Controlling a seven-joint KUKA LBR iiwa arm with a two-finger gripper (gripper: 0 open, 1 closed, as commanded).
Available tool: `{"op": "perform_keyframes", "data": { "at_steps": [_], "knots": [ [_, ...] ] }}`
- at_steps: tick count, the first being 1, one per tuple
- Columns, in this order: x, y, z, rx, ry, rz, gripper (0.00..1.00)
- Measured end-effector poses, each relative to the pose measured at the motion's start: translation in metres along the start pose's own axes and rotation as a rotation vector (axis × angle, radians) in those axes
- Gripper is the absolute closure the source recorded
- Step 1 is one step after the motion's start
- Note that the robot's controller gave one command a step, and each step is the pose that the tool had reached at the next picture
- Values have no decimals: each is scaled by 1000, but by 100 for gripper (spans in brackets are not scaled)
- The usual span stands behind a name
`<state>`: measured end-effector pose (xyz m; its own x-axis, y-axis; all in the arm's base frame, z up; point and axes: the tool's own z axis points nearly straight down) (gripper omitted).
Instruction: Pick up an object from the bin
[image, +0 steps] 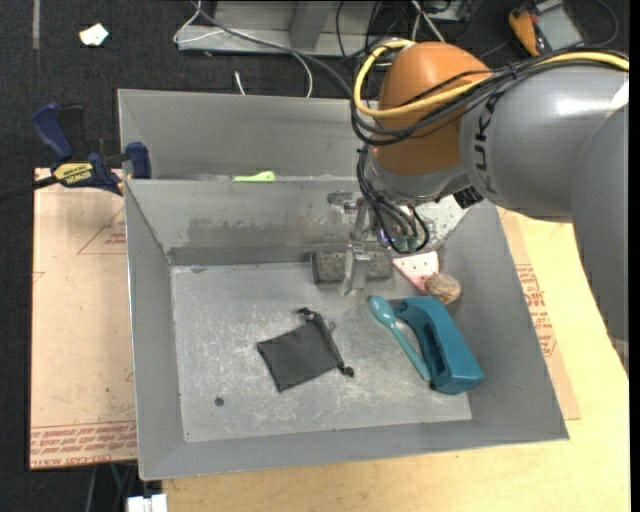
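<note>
My gripper (362, 278) hangs low over the back middle of the bin, close to the rear wall, and is open with nothing between its fingers. A small grey block (325, 268) lies right at it, behind the front finger and showing on both sides of that finger. To its right lie a pink-and-white piece (415, 266) and a small tan lump (444, 289). A teal handled tool (432, 340) lies in front of the gripper on the right, its handle end pointing toward the gripper.
A flat black pouch with a cord (298, 356) lies on the bin floor at centre, in front and left of the gripper. The arm with its orange cover and cables reaches in from the upper right.
</note>
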<state>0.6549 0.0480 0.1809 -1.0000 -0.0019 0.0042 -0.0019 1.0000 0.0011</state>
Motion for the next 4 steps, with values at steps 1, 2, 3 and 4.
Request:
{"op": "perform_keyframes", "data": {
  "at_steps": [1, 2, 3, 4],
  "knots": [
    [-1, 0, -5, 0, -6, 1, 0],
    [39, 22, 52, 0, -6, -148, 0],
    [8, -48, 61, 1, -17, -74, 0],
    [42, 48, 60, -6, -3, -386, 0]
  ]
}}
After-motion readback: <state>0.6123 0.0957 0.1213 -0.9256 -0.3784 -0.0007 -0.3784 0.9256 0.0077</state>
